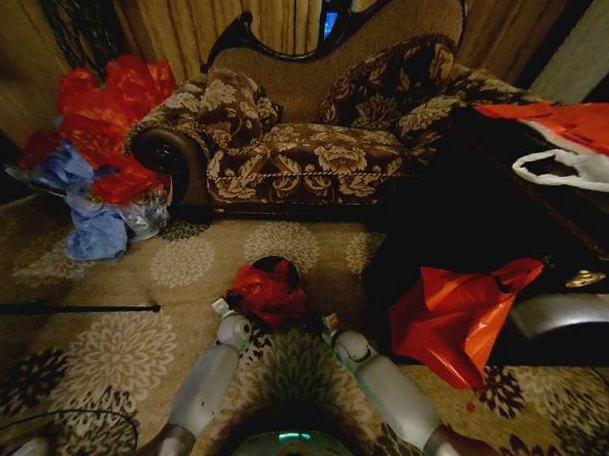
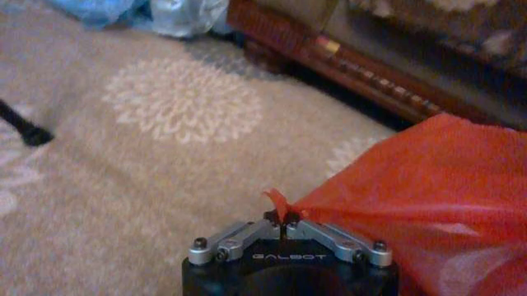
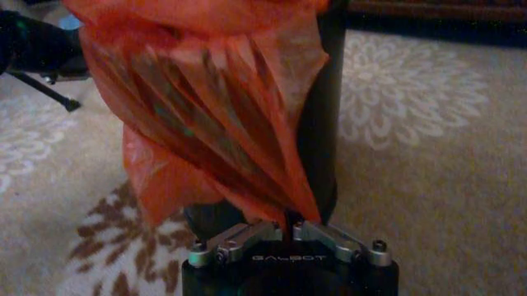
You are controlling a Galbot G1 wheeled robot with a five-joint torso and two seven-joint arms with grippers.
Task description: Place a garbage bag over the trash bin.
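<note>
Big floral sofa (image 1: 318, 138) across the back, patterned carpet (image 1: 110, 351) below, and the heap of red and blue bags (image 1: 97, 151) off to the robot's left. A larger orange-red bag (image 1: 462, 314) slumps against dark furniture on the right. Centre floor, just ahead of both arms: the trash bin (image 1: 275, 263), with the garbage bag (image 1: 269, 290) bunched over its near side.

Both arms are in on it. The left end effector (image 2: 282, 223) is pressed together, pinching an edge of the bag's film; the right end effector (image 3: 290, 223) is likewise clamped on a gathered edge, close against the bin's wall.

My read: this is the draping step, bag held at two points but not yet spread around the rim. Next calls for pulling the mouth apart and lowering it evenly; thin film could tear or slip.

The right wrist view gives the bin's black side (image 3: 325, 105) with the film stretched in pleats; the head view gives only a crumpled lump.
</note>
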